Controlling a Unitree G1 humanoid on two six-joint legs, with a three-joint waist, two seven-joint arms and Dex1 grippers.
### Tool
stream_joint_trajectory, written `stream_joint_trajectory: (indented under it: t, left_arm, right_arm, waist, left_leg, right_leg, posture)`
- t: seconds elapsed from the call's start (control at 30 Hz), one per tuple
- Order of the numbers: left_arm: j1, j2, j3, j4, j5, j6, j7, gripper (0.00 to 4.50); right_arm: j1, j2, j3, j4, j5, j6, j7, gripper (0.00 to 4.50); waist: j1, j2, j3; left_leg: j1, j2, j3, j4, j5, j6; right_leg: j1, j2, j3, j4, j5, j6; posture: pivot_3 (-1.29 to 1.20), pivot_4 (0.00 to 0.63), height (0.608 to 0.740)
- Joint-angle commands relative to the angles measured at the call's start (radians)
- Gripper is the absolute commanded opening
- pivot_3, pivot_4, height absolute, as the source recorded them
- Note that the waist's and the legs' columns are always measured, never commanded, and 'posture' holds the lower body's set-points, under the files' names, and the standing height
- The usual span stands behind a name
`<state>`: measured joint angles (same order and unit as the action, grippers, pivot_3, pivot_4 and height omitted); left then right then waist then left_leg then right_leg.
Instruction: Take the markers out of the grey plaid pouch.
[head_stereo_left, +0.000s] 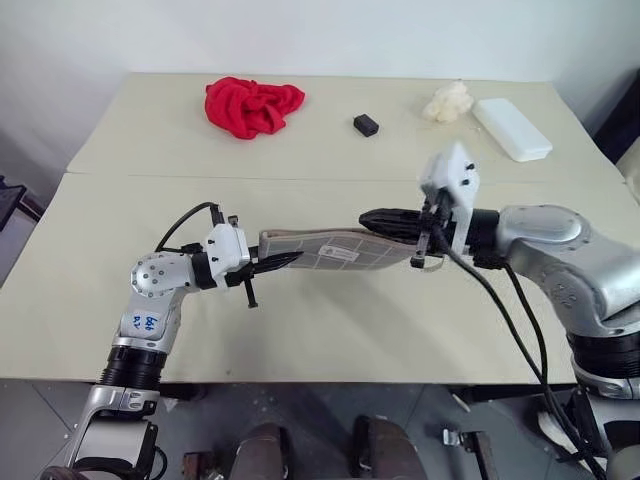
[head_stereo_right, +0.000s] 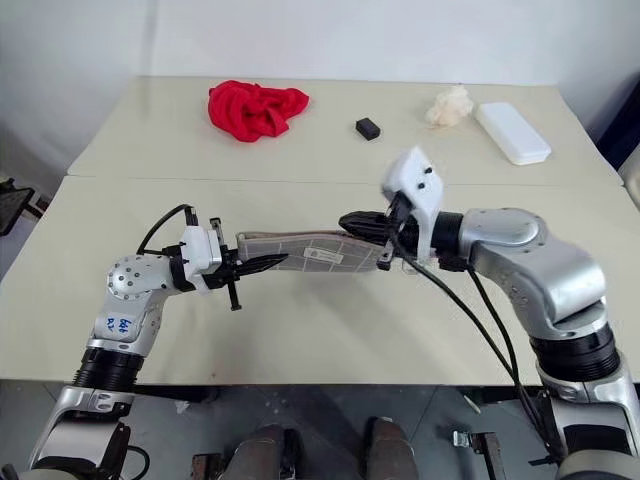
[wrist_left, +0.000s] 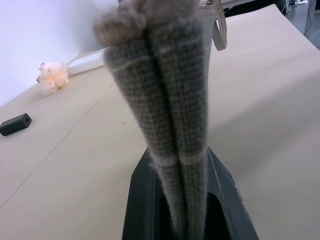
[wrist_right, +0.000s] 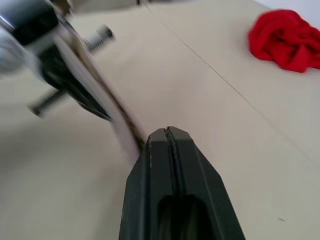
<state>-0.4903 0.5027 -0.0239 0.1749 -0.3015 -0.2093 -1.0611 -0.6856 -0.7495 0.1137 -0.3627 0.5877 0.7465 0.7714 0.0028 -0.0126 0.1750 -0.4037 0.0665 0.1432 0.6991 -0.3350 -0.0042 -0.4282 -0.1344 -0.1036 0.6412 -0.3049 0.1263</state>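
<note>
The flat rectangular grey plaid fabric pouch with thin white grid lines hangs in the air above the near half of the pale beige table, stretched roughly level between the robot's two arms. At its left end, the left gripper with its two black fingers is clamped tight on the fabric; the left wrist view shows the folded grey cloth squeezed between those fingers and running away from them. At the pouch's other end, the right gripper lies over the top edge, pointing toward the left arm. In the right wrist view its black fingers are pressed fully together with nothing between them, the pouch's edge passing just beside their tips; whether they touch the fabric cannot be told. A small white sewn label sits near the middle of the pouch. On the far half of the table, well apart from the pouch, lie a crumpled red cloth, a small black block, a cream-coloured fluffy lump and a white oblong case.
</note>
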Motion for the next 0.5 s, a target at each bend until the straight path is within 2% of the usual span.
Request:
stream_joint_trajectory:
  t: [0.03,0.17,0.4,0.5]
  left_arm:
    - [0.012,-0.007,-0.004,-0.024,0.002,-0.017,0.002,0.00]
    - [0.017,-0.005,-0.003,-0.028,0.001,-0.004,0.002,0.00]
    - [0.032,-0.002,-0.006,-0.040,0.002,0.019,0.003,0.00]
    - [0.035,-0.002,-0.005,-0.038,0.003,0.016,0.003,0.00]
  right_arm:
    - [0.019,-0.024,-0.011,-0.042,-0.034,-0.050,0.043,0.03]
    - [0.040,-0.034,-0.002,-0.048,-0.070,-0.091,0.088,0.03]
    - [0.086,0.039,-0.047,-0.018,-0.140,-0.337,0.127,0.03]
    - [0.112,0.029,-0.035,-0.014,-0.164,-0.348,0.137,0.03]
  waist:
    - [-0.001,0.000,0.000]
    - [-0.003,0.000,0.000]
    - [-0.003,0.000,0.000]
    - [-0.002,0.000,0.000]
  left_leg:
    - [0.000,0.000,0.000,0.000,0.000,0.000]
    - [0.000,0.000,0.000,0.000,0.000,0.000]
    - [0.000,0.000,0.000,0.000,0.000,0.000]
    - [0.000,0.000,0.000,0.000,0.000,0.000]
  right_leg:
    - [0.000,0.000,0.000,0.000,0.000,0.000]
    - [0.000,0.000,0.000,0.000,0.000,0.000]
    - [0.000,0.000,0.000,0.000,0.000,0.000]
    - [0.000,0.000,0.000,0.000,0.000,0.000]
  posture:
    - [0.00,0.150,0.740]
    - [0.00,0.150,0.740]
    - [0.00,0.150,0.740]
    - [0.00,0.150,0.740]
